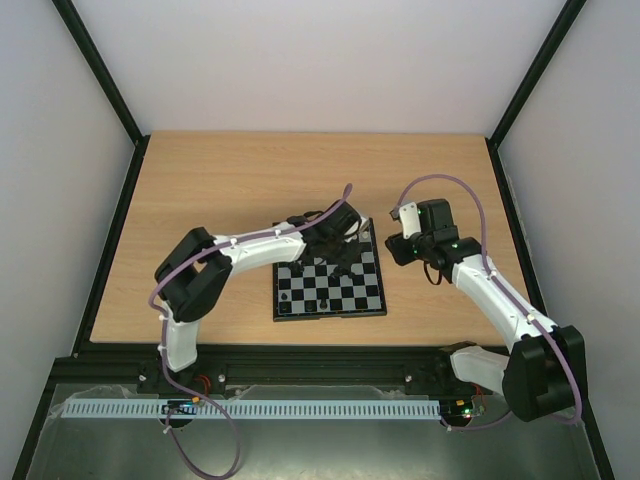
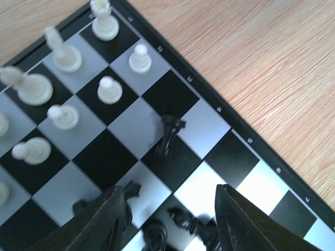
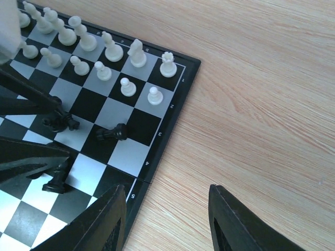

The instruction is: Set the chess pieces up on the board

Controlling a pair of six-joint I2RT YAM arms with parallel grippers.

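The board (image 1: 372, 296) lies on the table in front of the arms. White chess pieces (image 3: 111, 51) stand in two rows along one edge; they also show in the left wrist view (image 2: 66, 56). Several black pieces (image 1: 309, 301) are scattered mid-board. One black piece (image 3: 112, 132) lies on its side; it shows in the left wrist view (image 2: 170, 134) too. My left gripper (image 2: 170, 212) is open, low over the board, with black pieces (image 2: 189, 221) lying between its fingers. My right gripper (image 3: 165, 212) is open and empty over bare table beside the board's edge (image 3: 172, 107).
The wooden table (image 1: 230, 190) is walled by a black-framed enclosure. The left gripper's dark fingers (image 3: 31, 97) reach across the board in the right wrist view. A white cable rail (image 1: 250, 408) runs along the near edge behind the arm bases.
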